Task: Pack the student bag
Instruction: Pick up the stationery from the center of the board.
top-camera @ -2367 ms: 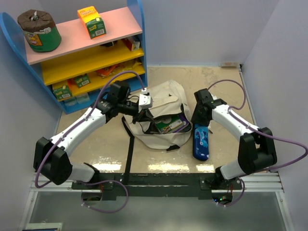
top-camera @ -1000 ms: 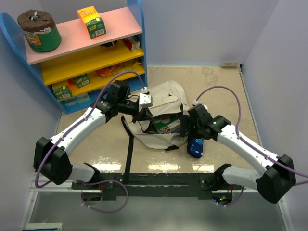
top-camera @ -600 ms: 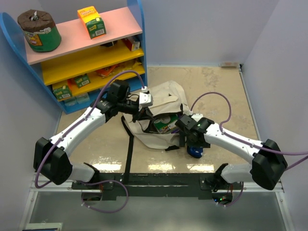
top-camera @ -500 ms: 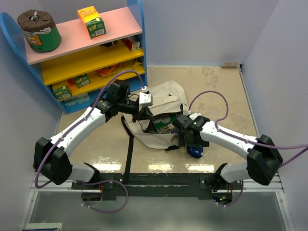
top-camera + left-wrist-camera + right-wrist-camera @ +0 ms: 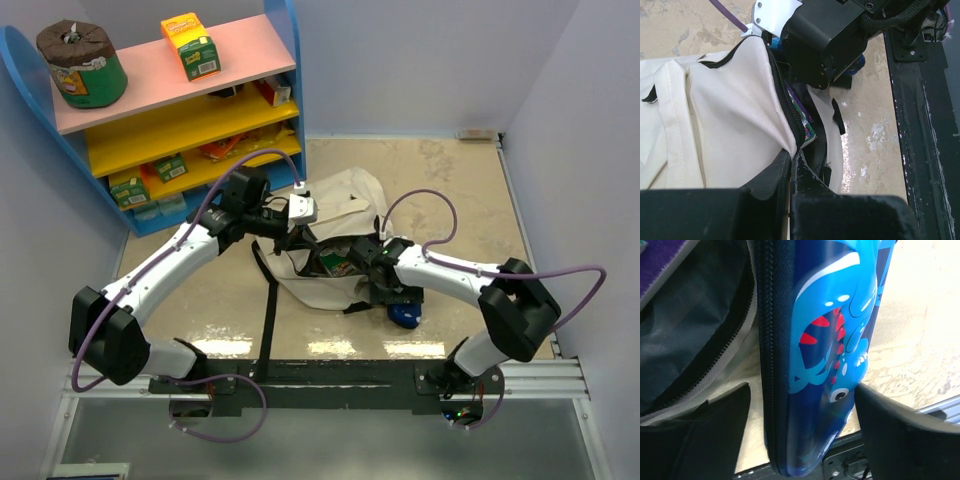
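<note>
The beige student bag point(image 5: 340, 200) lies in the middle of the table with its mouth open toward me. My left gripper point(image 5: 291, 228) is shut on the bag's zipper rim point(image 5: 790, 150) and holds it up. A green book point(image 5: 335, 262) lies inside. The glossy blue pencil case point(image 5: 405, 314) stands on edge at the bag's right side. My right gripper point(image 5: 392, 290) straddles the pencil case point(image 5: 825, 340). Its right finger touches the case. The table shows between its left finger point(image 5: 715, 420) and the case. The bag's dark lining point(image 5: 685, 330) is just left of the case.
A blue shelf unit point(image 5: 180, 120) stands at the back left with a toilet roll pack point(image 5: 80, 65) and an orange box point(image 5: 190, 45) on top. A black bag strap point(image 5: 268, 320) trails toward the black rail point(image 5: 330, 375) at the near edge.
My right arm picked the pencil case off the table at the right, stood it on edge and swung inward to the bag's mouth. The left arm and the bag's rim have not moved.
</note>
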Robot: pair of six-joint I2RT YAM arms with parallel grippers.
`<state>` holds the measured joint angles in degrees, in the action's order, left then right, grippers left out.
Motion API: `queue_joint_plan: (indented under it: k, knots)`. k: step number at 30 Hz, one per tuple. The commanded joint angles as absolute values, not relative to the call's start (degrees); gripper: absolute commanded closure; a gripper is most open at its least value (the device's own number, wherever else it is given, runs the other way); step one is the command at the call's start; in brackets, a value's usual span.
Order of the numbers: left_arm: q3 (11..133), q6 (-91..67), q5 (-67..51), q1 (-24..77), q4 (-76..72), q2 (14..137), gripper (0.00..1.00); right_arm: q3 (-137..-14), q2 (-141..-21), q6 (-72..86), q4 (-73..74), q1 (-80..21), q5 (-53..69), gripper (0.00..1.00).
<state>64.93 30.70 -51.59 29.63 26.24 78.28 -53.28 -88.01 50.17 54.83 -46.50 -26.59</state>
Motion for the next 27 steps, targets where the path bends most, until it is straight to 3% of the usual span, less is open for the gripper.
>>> queue_joint_plan:
  k: [1,3,7,10,11,14,19,27]
  knots:
    - [66.6,32.2,-52.6,29.0,26.5,76.0,1.0,-51.9,-85.7,51.9,53.4,-46.7,-28.4,0.39]
    - [66.9,31.7,-52.6,29.0,26.3,76.0,1.0,-51.1,-84.5,52.4,52.5,-46.8,-27.5,0.52]
    - [67.2,30.8,-53.1,28.9,25.8,75.8,1.0,-49.4,-82.4,54.7,52.5,-46.7,-27.2,0.5]
    - [67.3,29.9,-53.3,29.0,25.4,75.7,1.0,-50.1,-78.9,55.5,53.3,-46.7,-28.0,0.65]
    - [67.3,29.8,-53.3,29.0,25.5,75.7,1.0,-50.4,-76.6,55.5,53.9,-46.8,-28.1,0.77]
    - [67.3,29.4,-52.7,29.0,25.2,75.7,1.0,-51.6,-71.7,55.0,54.1,-46.8,-27.6,0.89]
    - [66.9,28.4,-52.2,29.0,24.0,75.8,1.0,-53.1,-57.5,47.5,50.8,-47.7,-22.8,0.92]
    - [66.5,24.3,-54.8,29.0,21.0,75.4,1.0,-57.6,-56.1,40.1,48.8,-47.9,-21.3,1.0]
